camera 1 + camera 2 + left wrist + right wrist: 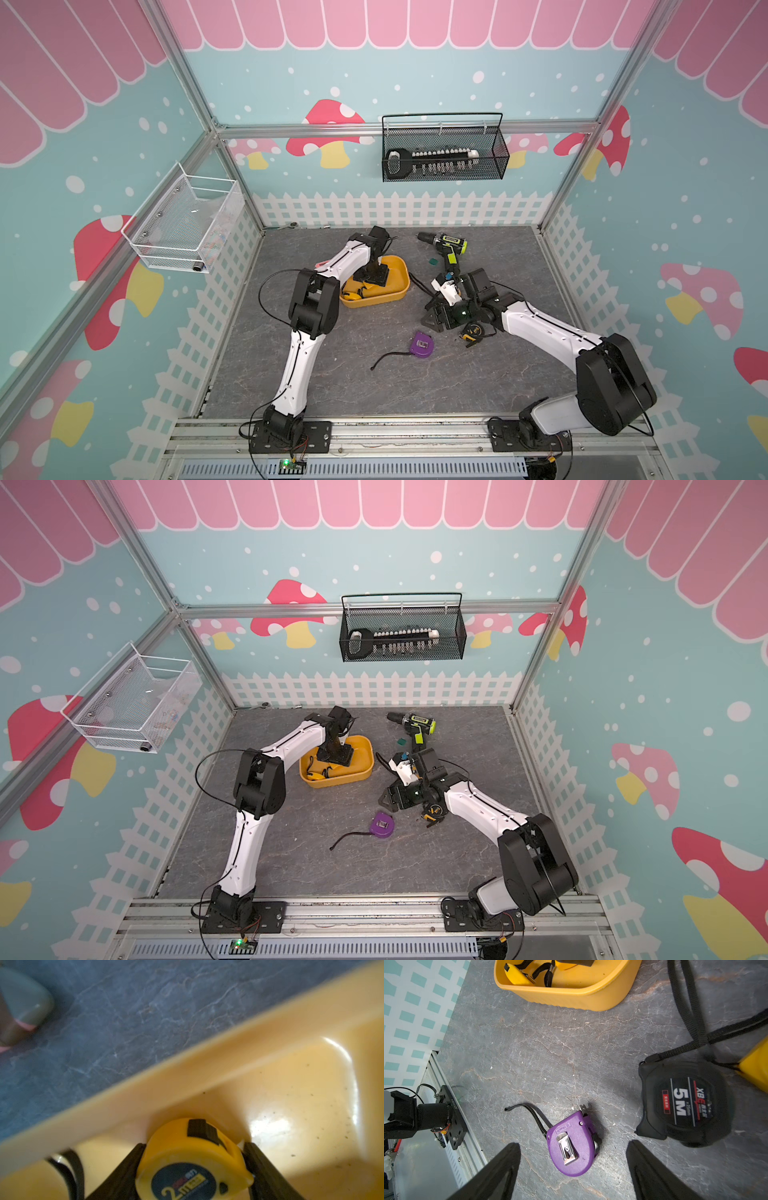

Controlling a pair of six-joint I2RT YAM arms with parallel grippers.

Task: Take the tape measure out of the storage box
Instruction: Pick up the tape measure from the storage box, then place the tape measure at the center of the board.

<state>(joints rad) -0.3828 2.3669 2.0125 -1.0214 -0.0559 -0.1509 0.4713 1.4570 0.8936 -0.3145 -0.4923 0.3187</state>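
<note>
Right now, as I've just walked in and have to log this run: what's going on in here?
The left gripper is down inside the yellow-orange storage box, its jaws closed on either side of a yellow tape measure that has not cleared the box yet. A second yellow tape measure lies in the box too. The right gripper hangs open and empty over the table, where a purple tape measure and a black tape measure lie near it.

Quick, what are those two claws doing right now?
Left end effector: closed on the yellow tape measure, inside the storage box.
Right end effector: open, holding nothing.
</note>
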